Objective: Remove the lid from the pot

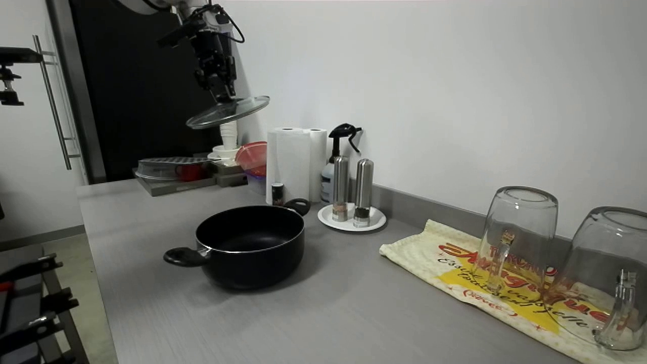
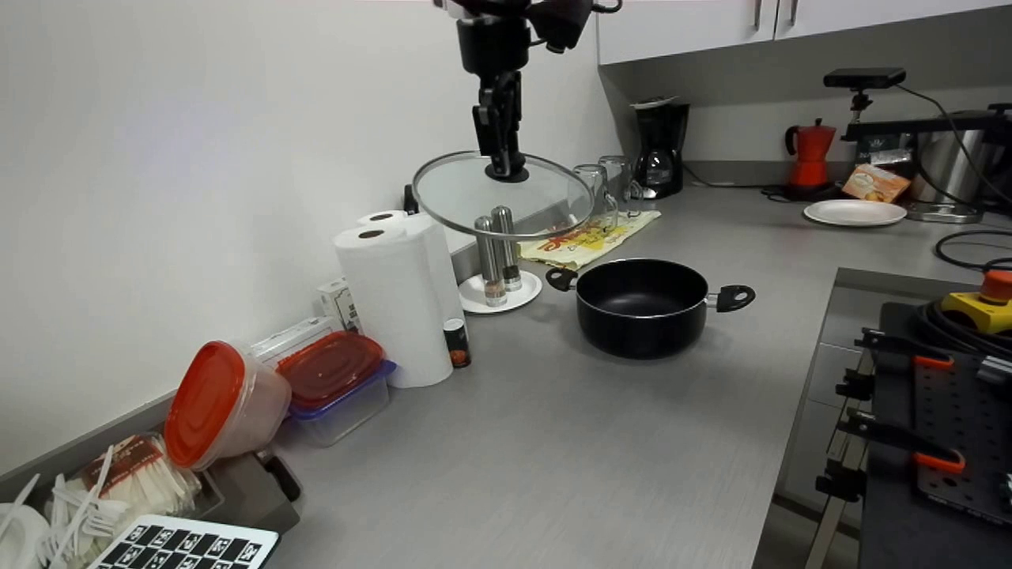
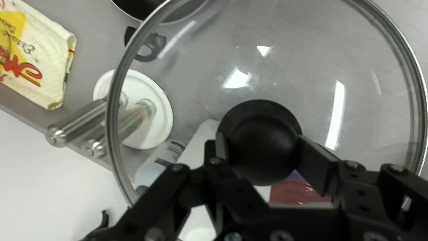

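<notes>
At six o'clock of the wrist view, nearest the camera, the gripper (image 3: 261, 147) holds the black knob (image 3: 264, 134), its two fingers (image 3: 317, 164) pressed to opposite sides. Just past them spreads the glass lid (image 3: 284, 80). Both exterior views show it hanging in the air, apparently borne by that knob alone, and in an exterior view its rim (image 2: 506, 236) dips toward four o'clock. Farther off, roughly at four o'clock from the lid and well apart from it, the pot (image 2: 642, 336) stands uncovered on the counter (image 2: 569, 458), its dark inside plain to see. So the removal itself looks done to me. What is left, I judge, is setting the lid down; the task names no place for that, and a release up here would let it fall. From the pot, the white plate (image 2: 528, 294) with two metal mills (image 2: 489, 273) lies at nine o'clock. Farther again, at eleven o'clock from the pot, comes the printed cloth (image 2: 583, 251) with glass mugs (image 2: 617, 178) on it, and past them, at twelve o'clock, stands the black coffee maker (image 2: 660, 146).
</notes>
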Controlling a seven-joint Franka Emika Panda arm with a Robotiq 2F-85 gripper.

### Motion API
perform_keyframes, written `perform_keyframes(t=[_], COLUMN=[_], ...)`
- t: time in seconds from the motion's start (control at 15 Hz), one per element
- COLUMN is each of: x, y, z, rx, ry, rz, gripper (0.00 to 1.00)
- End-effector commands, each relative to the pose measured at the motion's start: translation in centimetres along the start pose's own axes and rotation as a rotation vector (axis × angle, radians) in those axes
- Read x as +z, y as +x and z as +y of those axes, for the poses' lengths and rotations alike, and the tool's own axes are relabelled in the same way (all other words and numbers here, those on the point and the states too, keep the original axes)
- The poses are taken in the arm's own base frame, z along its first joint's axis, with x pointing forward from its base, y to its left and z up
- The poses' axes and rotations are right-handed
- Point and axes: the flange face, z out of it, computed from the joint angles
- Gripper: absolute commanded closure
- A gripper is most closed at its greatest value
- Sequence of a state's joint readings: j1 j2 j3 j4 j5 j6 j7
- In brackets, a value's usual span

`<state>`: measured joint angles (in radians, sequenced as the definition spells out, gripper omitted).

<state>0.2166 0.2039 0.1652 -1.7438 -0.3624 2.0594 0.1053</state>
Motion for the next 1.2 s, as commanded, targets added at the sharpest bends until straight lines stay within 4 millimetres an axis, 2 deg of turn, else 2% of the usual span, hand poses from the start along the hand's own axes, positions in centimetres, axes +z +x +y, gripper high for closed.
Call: perform_keyframes(t=[0.0,0.07,0.27,0.53,0.67,0.8,1.13], x=[2.2,3.6,9.4,16.9,19.6,21.2,22.1], y=[4.2,4.8,5.5,4.9,4.5,4.2,4.0], z=[-3.6,-4.6,-7.9,-11.7,-13.1,-14.3,-17.4], rx=[-0.055,-0.071,-0.117,-0.178,-0.204,-0.224,-0.283], ry=[0.014,0.024,0.043,0.054,0.056,0.092,0.158], rz=[0.034,0.027,-0.034,-0.149,-0.194,-0.240,-0.286], gripper=[0.74,0.74,0.74,0.74,0.74,0.74,0.74])
